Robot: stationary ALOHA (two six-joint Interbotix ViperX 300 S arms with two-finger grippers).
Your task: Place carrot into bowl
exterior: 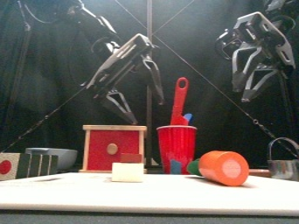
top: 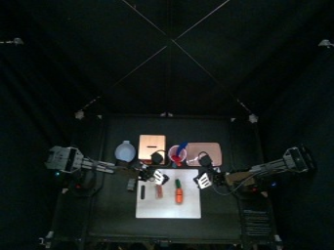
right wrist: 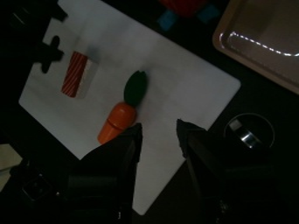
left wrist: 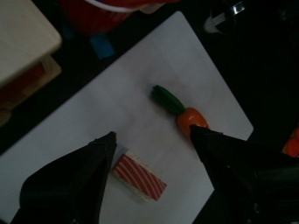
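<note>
two grippers, both empty. left gripper (left wrist: 155,150) jaws spread wide, hanging above the white sheet (left wrist: 140,114), holding nothing. right gripper (right wrist: 158,144) jaws parted, narrower, also empty, above the same sheet. carrot (left wrist: 181,107) lies flat on the sheet between them, green tip away from the left jaws, untouched. red-striped stick (left wrist: 140,178) lies nearby on the sheet. bowl (top: 127,151) sits off the sheet, toward the left arm.

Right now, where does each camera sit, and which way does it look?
Top view: high above, straight down; both arms enter from the sides.
Front view: table height, level; left gripper and right gripper hang open.
Left wrist view: on the left arm, looking at the carrot; own jaws show.
Right wrist view: on the right arm; own jaws show.
Both wrist views share the carrot.
</note>
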